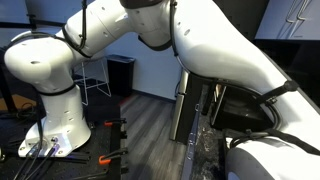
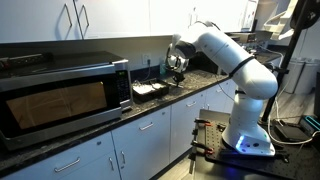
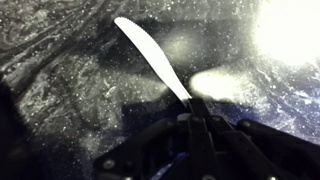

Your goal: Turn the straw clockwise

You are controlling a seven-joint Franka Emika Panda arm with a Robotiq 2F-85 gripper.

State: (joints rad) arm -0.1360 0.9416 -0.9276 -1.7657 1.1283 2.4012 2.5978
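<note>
In the wrist view a white knife (image 3: 150, 55) runs from the upper middle down to my gripper (image 3: 193, 103), whose dark fingers are shut on its lower end. The knife is held over a dark speckled countertop (image 3: 70, 70). In an exterior view my gripper (image 2: 177, 65) hangs over the counter next to a black tray (image 2: 151, 90); the knife is too small to make out there. In the exterior view that shows my arm (image 1: 200, 50) close up, the gripper and knife are hidden.
A microwave (image 2: 60, 95) stands on the counter at the left, with white cabinets above and below. The robot base (image 2: 245, 135) stands on a black table beside the counter. A bright glare (image 3: 290, 30) lies on the countertop.
</note>
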